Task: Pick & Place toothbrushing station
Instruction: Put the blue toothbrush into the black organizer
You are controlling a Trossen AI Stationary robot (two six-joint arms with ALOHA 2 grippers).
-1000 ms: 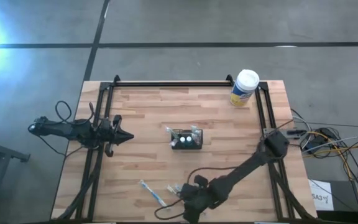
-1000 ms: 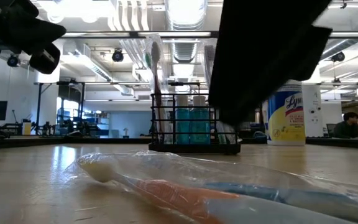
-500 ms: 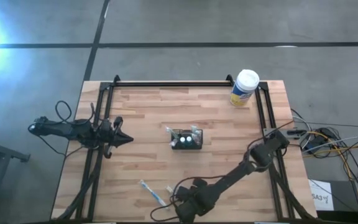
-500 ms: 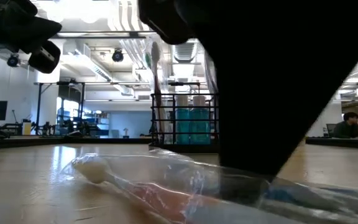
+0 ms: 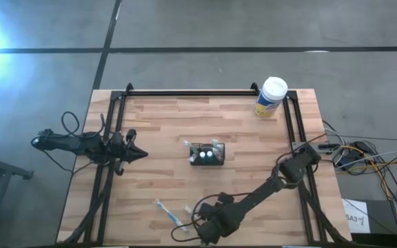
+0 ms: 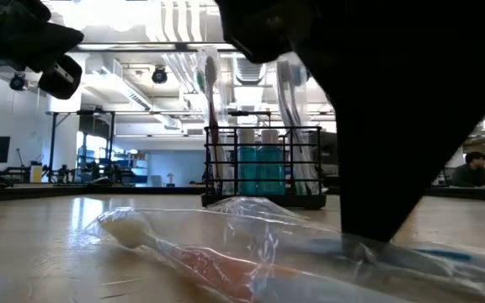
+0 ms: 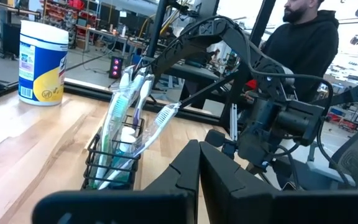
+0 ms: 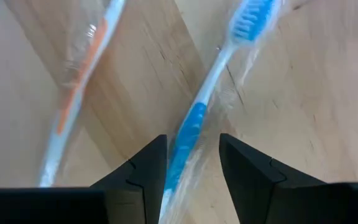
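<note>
The toothbrushing station, a small black mesh caddy holding wrapped toothbrushes and two blue tubes, stands on its base mid-table. Two toothbrushes in clear wrappers lie flat near the table's near edge: a blue one and an orange one. My right gripper points down over them, open, with a finger on either side of the blue toothbrush's handle. My left gripper waits shut at the table's left edge. My right gripper comes from above, pointing down, its fingers set across the blue toothbrush's handle. In the low view a fingertip reaches the clear wrapper. I cannot tell whether the fingers touch the handle. The toothbrush lies flat on the table.
A white-capped, yellow-labelled canister stands at the far right corner. A black frame runs along the table's far, left and right sides. A person stands beyond the table. Bare wood lies between the caddy and the toothbrushes.
My right gripper has sunk toward the toothbrushes near the table's near edge, shifting a little toward the right and far edges and tipping more steeply downward. The clear wrapper around the toothbrushes has crumpled up beside the fingers.
</note>
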